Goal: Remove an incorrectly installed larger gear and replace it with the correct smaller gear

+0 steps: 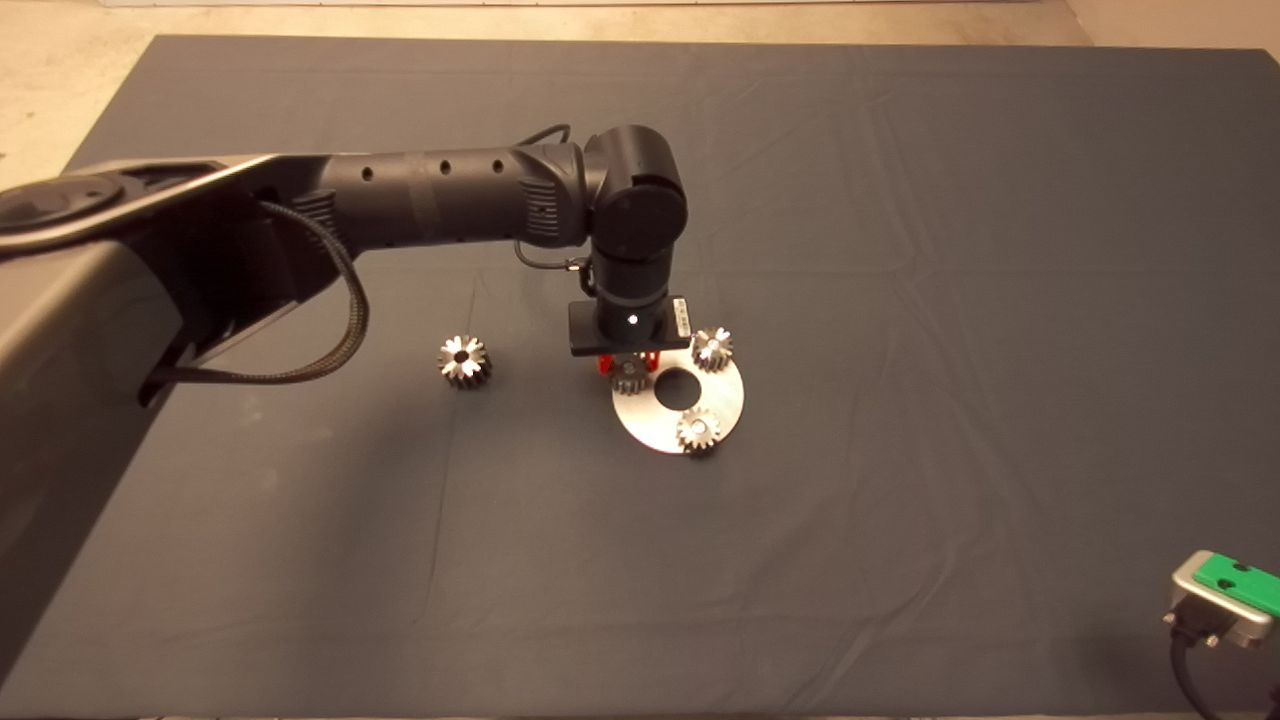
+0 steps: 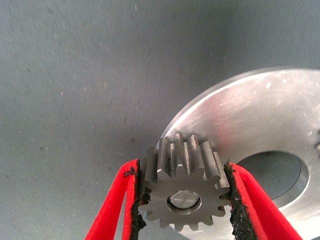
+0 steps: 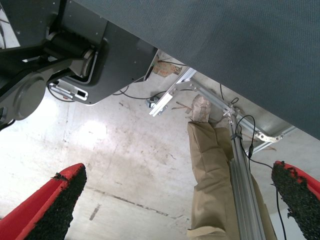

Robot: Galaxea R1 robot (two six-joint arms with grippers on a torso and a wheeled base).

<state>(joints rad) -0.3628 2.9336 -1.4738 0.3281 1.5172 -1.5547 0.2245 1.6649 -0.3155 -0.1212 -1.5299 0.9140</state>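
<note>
Metal is the material of the loose parts on the dark mat (image 1: 900, 250) in the head view: a flat round metal disc (image 1: 725, 400) with a large centre hole lies near the middle, and three gears sit on it. One bright gear (image 1: 712, 348) stands at the disc's far edge and another (image 1: 698, 430) at its near edge. At the disc's left edge sits the smaller gear (image 1: 629, 376), partly hidden under the left gripper (image 1: 628, 364), whose black arm reaches in from the left and points straight down. Well apart from the disc, to its left on the bare mat, lies the larger gear (image 1: 463, 360), a chunky grey piece with few deep, coarse teeth and a dark centre hole. The right gripper (image 1: 1226, 600) waits at the lower right edge.

From the left wrist view, the smaller gear (image 2: 186, 187) shows many short fine teeth, a dull silvery face and a small centre hole filled by a shiny pin end. The red fingers (image 2: 116, 210) press their black pads against opposite sides of the gear, clamped on it. The gear sits at the rim of the brushed disc (image 2: 260, 120), beside the disc's big centre hole.

From the right wrist view, the right gripper (image 3: 177, 200) has its fingers (image 3: 55, 205) spread wide apart, with nothing between them. Beyond them lie a pale floor, the robot's base, an aluminium frame, and a person's leg (image 3: 212, 180) in tan trousers.
</note>
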